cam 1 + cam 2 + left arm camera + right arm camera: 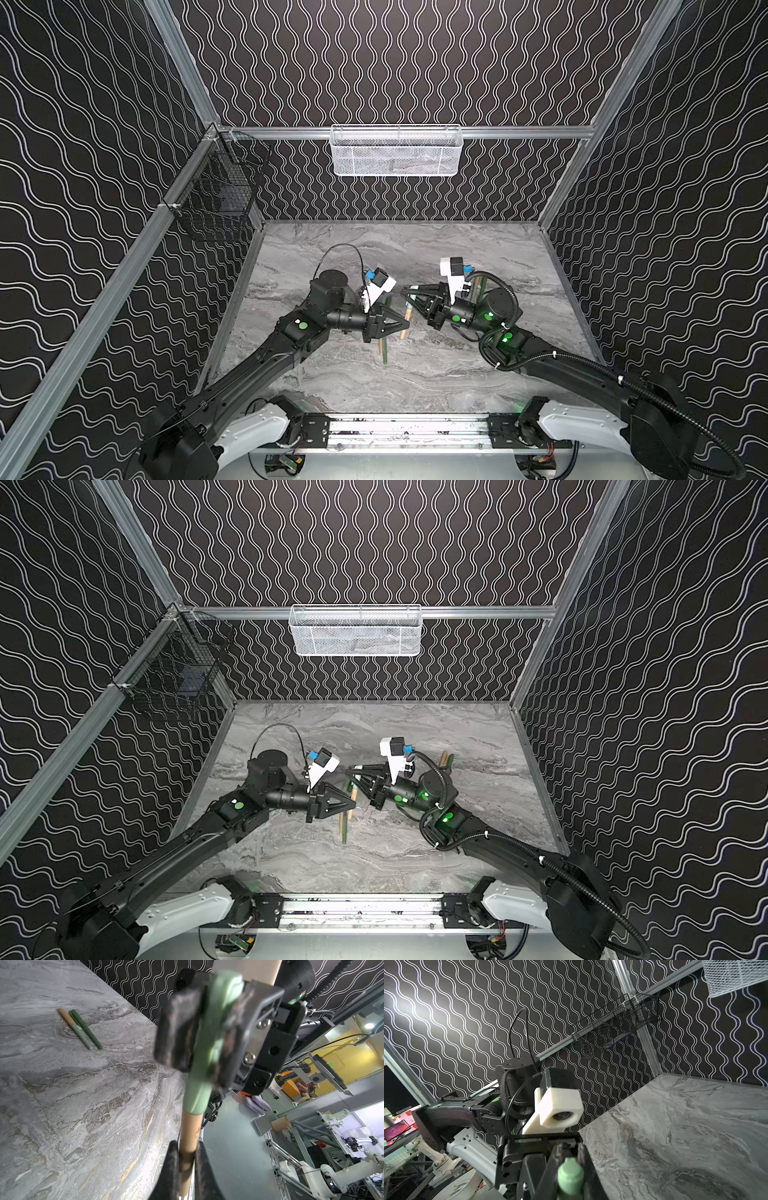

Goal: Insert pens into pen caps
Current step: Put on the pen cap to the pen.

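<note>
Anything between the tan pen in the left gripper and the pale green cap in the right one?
Nothing visible. In the left wrist view the tan pen, clamped by the left gripper, runs into the open end of the pale green cap held by the right gripper. Other pens lie apart on the table.

Glossy pen cap [197, 1093], marbled tabletop [415, 374], metal mesh basket [395, 160]

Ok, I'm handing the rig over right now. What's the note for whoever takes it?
Left gripper: jaws shut on the tan-orange pen.
Right gripper: jaws shut on the pale green cap, already over that pen's tip; seating unclear.
Two pens beside the right arm look capped; other pens lie under the left gripper, caps unclear.
Left: seat this cap, check the rest.
</note>
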Available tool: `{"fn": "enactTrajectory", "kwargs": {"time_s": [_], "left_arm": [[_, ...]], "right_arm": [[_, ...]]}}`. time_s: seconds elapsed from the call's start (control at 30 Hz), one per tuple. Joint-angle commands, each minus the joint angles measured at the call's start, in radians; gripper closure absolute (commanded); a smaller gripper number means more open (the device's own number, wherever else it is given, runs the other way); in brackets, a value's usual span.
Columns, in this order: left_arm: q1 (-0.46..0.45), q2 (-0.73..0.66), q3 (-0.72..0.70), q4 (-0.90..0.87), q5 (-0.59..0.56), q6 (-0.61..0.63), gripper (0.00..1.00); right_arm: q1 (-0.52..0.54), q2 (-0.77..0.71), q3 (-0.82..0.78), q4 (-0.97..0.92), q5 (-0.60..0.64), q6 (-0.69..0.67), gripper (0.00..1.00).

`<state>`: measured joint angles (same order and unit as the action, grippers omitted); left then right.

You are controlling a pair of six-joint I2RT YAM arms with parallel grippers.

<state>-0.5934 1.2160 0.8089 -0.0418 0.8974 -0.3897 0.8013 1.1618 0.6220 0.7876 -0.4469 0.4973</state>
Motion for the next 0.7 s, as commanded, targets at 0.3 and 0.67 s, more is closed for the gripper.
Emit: {"fn": "enactTrajectory", "kwargs": {"time_s": [0.3, 0.67], "left_arm": [[0.029, 0.036, 0.004, 0.667, -0.084, -0.152, 1.0], [0.029, -0.007, -0.076, 0.671, -0.073, -0.18, 0.99]], "right_arm": [[0.019, 0.017, 0.04, -0.345, -0.072, -0.034, 1.0], [-0.004, 0.066, 0.15, -0.343, 0.003, 0.052, 1.0]]}}
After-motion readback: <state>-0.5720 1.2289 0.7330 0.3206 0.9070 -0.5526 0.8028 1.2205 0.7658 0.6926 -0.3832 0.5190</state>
